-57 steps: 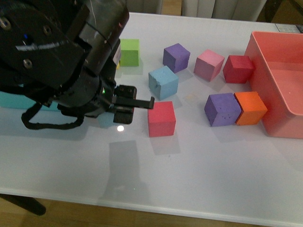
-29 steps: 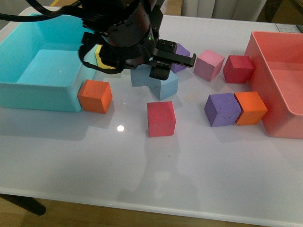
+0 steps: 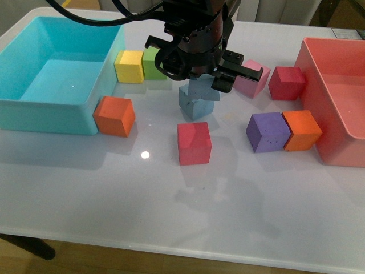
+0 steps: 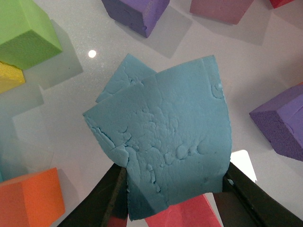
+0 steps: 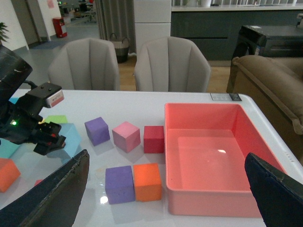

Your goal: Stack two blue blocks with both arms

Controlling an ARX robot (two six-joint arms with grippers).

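My left gripper [image 3: 212,85] is shut on a blue block [image 3: 204,89] and holds it, turned a little, right over the second blue block [image 3: 194,107] on the white table. I cannot tell if the two touch. In the left wrist view the held block [image 4: 165,142] fills the space between the black fingers [image 4: 97,203], and a corner of the lower block [image 4: 116,80] shows behind it. My right gripper [image 5: 165,198] is open and empty, high above the table's right side, and is out of the front view. The right wrist view shows a blue block [image 5: 72,135] beside the left arm [image 5: 28,118].
A red cube [image 3: 194,142] lies just in front of the blue blocks. A teal bin [image 3: 34,108] with an orange cube [image 3: 115,116] against it stands left, a salmon tray [image 3: 342,154] right. Purple [image 3: 268,131], orange [image 3: 302,130], pink [image 3: 254,80], dark red [image 3: 287,83], yellow [image 3: 130,65] cubes lie around.
My left arm has swung from the front left to the back middle, carrying the blue block over the other blue block. The teal bin and orange cube are uncovered.
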